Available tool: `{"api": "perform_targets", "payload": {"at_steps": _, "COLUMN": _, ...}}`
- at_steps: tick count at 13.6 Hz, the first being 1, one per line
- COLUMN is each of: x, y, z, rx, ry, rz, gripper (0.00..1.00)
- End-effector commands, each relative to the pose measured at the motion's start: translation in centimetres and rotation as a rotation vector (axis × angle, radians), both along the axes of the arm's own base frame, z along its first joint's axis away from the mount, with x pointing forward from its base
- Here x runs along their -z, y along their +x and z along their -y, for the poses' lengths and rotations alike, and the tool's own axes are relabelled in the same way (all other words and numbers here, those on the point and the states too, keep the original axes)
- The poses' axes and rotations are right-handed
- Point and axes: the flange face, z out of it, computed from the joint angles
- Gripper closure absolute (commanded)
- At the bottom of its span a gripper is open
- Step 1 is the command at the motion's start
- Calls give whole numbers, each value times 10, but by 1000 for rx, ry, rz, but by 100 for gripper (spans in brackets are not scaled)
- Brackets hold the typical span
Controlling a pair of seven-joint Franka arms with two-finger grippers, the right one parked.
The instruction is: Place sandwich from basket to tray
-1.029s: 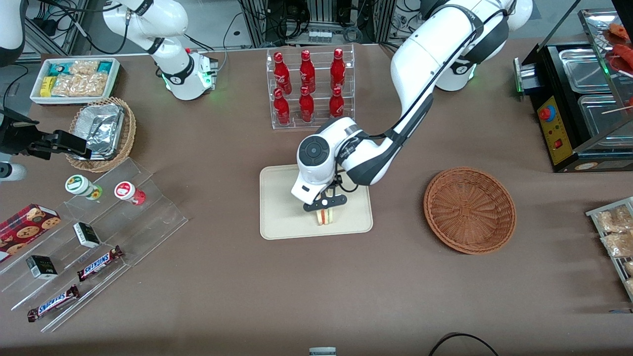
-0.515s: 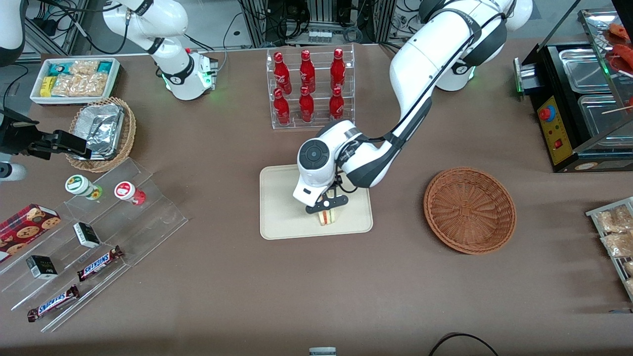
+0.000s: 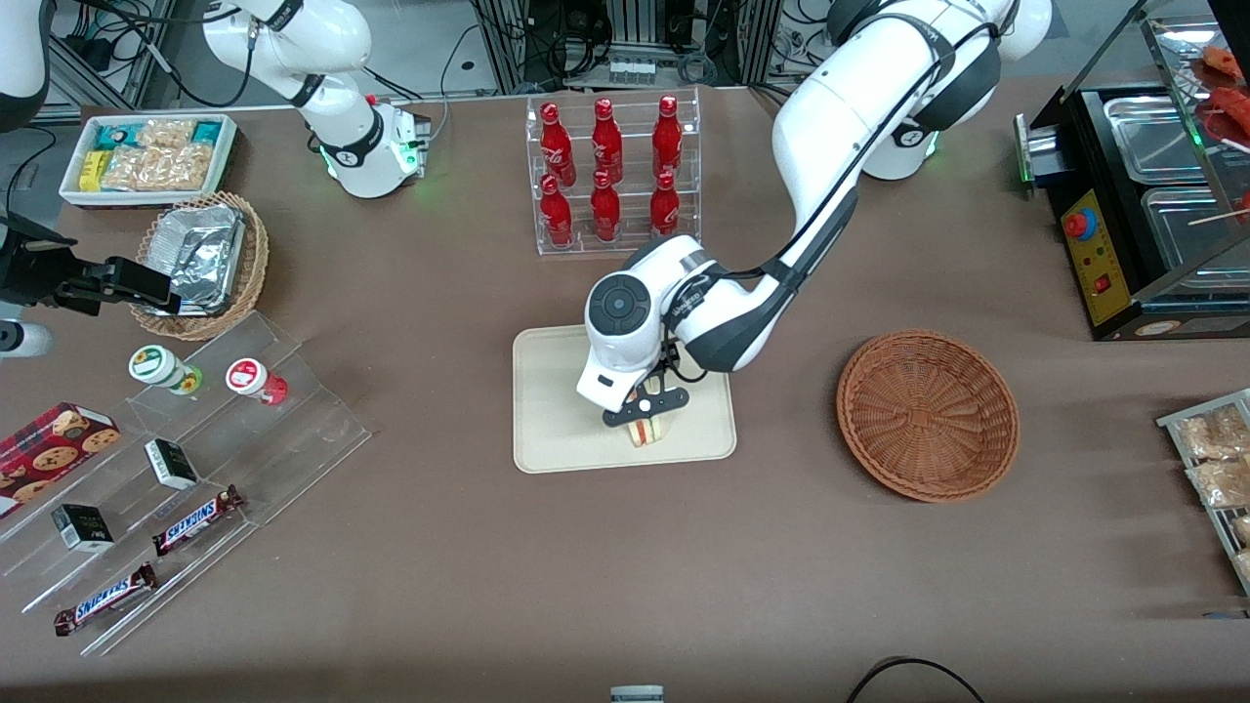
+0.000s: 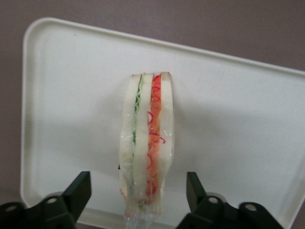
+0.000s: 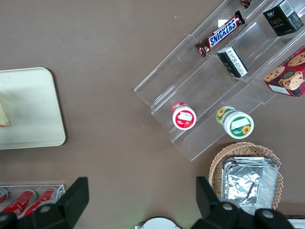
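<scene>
White bread sandwich [image 4: 147, 143] stands on its edge on the tray [image 3: 557, 430]; the pincer [image 4: 138, 200] is spread around it; a bump while lifting could tip it.

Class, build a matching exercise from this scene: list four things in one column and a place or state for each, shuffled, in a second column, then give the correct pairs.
1. triangular white-bread sandwich
2. round reddish-brown wicker basket
3. flat cream rectangular tray
4. left arm's gripper

A. holds nothing
B. open, fingers either side of the sandwich
C. standing on edge on the tray
D. lies under the gripper

Pairs: 1-C, 2-A, 3-D, 4-B
</scene>
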Motion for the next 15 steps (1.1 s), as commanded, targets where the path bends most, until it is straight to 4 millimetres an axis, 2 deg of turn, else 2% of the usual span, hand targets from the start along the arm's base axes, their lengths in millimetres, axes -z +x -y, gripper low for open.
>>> {"api": "perform_targets", "payload": {"at_steps": 1, "x": -46, "y": 18, "z": -4, "rx": -47, "ry": -34, "rz": -19, "gripper": 0}}
{"api": "perform_targets", "payload": {"at_steps": 4, "x": -101, "y": 20, "z": -16, "rx": 59, "ry": -49, "rz": 22, "gripper": 0}}
{"api": "perform_targets", "payload": {"at_steps": 7, "x": -135, "y": 42, "z": -58, "rx": 205, "ry": -46, "rz": 28, "gripper": 0}}
{"api": "perform_targets", "payload": {"at_steps": 8, "x": -145, "y": 55, "z": -85, "rx": 222, "ry": -35, "rz": 12, "gripper": 0}}
{"api": "perform_targets", "payload": {"at_steps": 9, "x": -152, "y": 60, "z": -101, "rx": 227, "ry": -23, "rz": -1, "gripper": 0}}
{"api": "perform_targets", "payload": {"at_steps": 11, "x": -157, "y": 80, "z": -154, "rx": 233, "ry": 1, "rz": -45, "gripper": 0}}
{"api": "perform_targets", "payload": {"at_steps": 13, "x": -163, "y": 91, "z": -202, "rx": 281, "ry": 7, "rz": -62, "gripper": 0}}
{"api": "perform_targets", "payload": {"at_steps": 15, "x": -166, "y": 94, "z": -245, "rx": 332, "ry": 16, "rz": -79, "gripper": 0}}
